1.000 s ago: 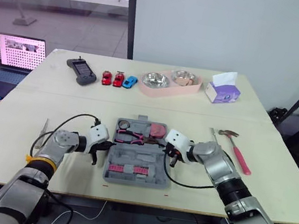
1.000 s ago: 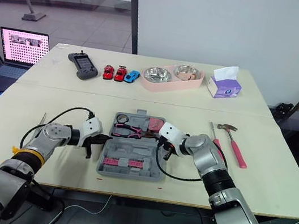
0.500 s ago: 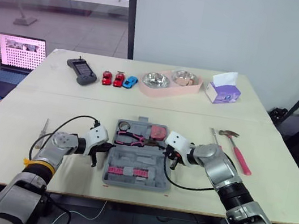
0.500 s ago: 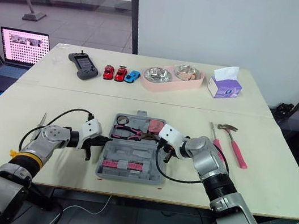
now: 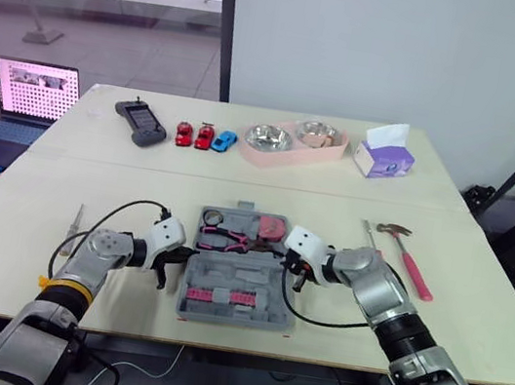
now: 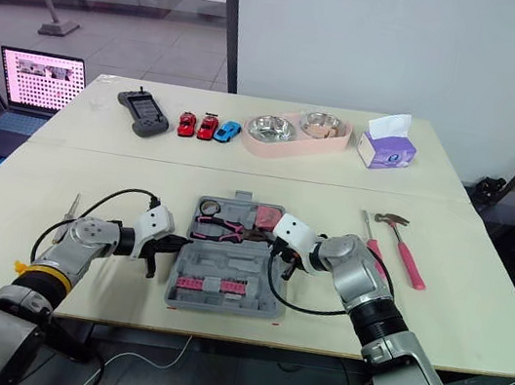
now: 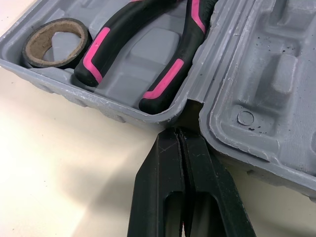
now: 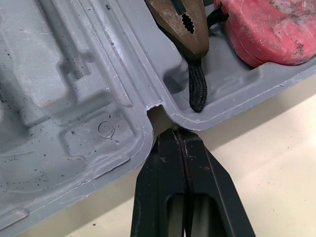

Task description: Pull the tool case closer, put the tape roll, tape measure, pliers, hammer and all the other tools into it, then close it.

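- grey tool case (image 5: 239,272) is seen lying open flat in the middle of the near table (image 5: 474,318) half, between the two grippers.
- tape roll (image 7: 54,47), pink-and-black pliers (image 7: 148,49) and reddish tape measure (image 8: 266,29) are seated in the far half of the case.
- a row of pink bits (image 5: 221,293) is held in the near half.
- left gripper (image 7: 176,136) is set at the case's left edge; its fingers are pressed together with nothing between them, tips touching the notch where the two halves meet.
- right gripper (image 8: 177,134) is set at the case's right edge; its claw is also fully narrowed, nothing gripped, tips at the same notch on that side.
- hammer (image 5: 406,259) with pink handle is left on the table to the right of the case, apart from it.
- a thin tool (image 5: 367,233) is laid just beside the hammer; it is a screwdriver.
- another thin tool (image 5: 75,218) is laid on the table left of the left arm.
- at the far side of the table are seen a handheld controller (image 5: 141,122), three toy cars (image 5: 203,136), a pink double bowl (image 5: 291,141) and a tissue box (image 5: 384,156).
- a laptop (image 5: 32,91) is placed off the table's far left.
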